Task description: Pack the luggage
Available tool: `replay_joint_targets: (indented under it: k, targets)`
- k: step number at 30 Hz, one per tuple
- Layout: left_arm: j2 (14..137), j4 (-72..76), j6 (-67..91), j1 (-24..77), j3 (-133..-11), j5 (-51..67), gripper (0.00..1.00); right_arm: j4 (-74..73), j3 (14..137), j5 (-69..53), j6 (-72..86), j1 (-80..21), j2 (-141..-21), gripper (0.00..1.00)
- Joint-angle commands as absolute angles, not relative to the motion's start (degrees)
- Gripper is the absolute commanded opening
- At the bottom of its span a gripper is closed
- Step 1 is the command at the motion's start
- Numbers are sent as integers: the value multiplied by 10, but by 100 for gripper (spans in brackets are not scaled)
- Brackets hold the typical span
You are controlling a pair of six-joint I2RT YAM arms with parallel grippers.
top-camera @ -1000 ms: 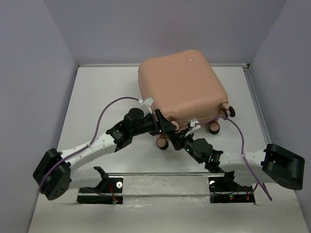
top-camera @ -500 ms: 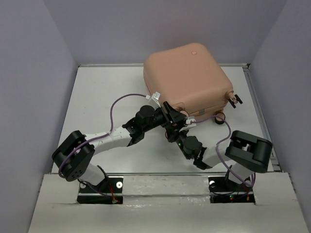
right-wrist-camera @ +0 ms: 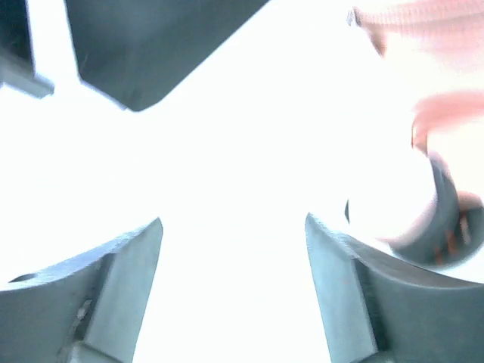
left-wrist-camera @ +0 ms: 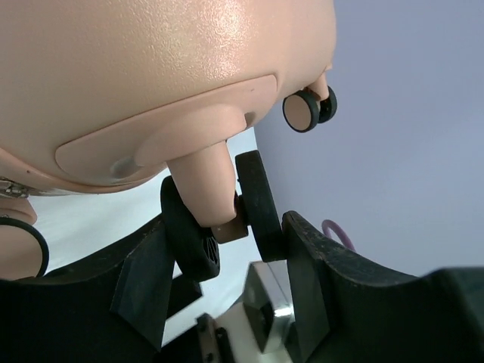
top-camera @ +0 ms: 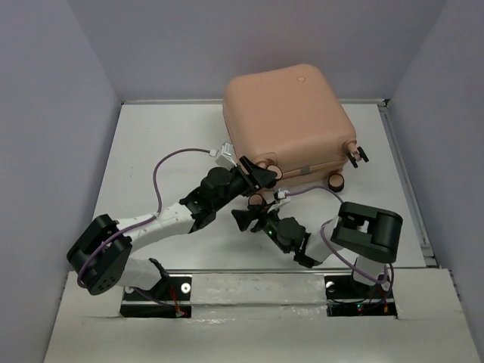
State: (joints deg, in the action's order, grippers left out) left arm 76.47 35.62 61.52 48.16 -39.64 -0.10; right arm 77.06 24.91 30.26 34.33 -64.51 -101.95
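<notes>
luggage (top-camera: 291,121) sat closed in the upper centre of the overhead frame, toward the back of the white surface (top-camera: 159,151), with the shell dot (top-camera: 301,80) facing up. Lid was shut, so the interior was hidden.

left fingers (left-wrist-camera: 310,280) were partway open and clamped on the caster (left-wrist-camera: 227,219) at the shell's lower-left corner. One finger sat outside each black wheel, pink stem between them. From overhead the wrist covered most of that grip, so contact only read from the left wrist view. second caster (left-wrist-camera: 306,110) showed small in that view's upper right. Couldn't tell whether the gripped corner was off the surface.

right fingers (right-wrist-camera: 121,295) were spread wide with nothing between them. Overhead they sat at lower centre, just below the luggage's near edge and apart from it.

Right wrist view was blown out to white glare. It showed blurred pink shapes at upper right, a dark round blur (right-wrist-camera: 442,227) at the right edge (maybe a wheel, not confirmable) and a dark block (right-wrist-camera: 151,45) at upper left, not identifiable.
</notes>
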Motion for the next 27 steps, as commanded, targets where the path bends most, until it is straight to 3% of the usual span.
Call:
replay_joint_targets:
  k: [1,3,6,10,22,27]
  targets:
    - [640,542,601,484,-385,24,20,727,165,248,402,-666,-906,85]
    - [616,531,606,469,-349,17,38,621,149,236,413,-666,-810,87]
    - [603,540,617,450,-313,22,51,421,170,239,402,-666,-695,91]
    - [623,577,622,431,-306,66,60,258,234,271,345,-657,-617,99]
    - [654,631,636,414,-285,139,79,272,407,267,193,-589,-690,100]
    - [632,623,643,413,-269,143,85,315,437,311,182,-573,-747,93]
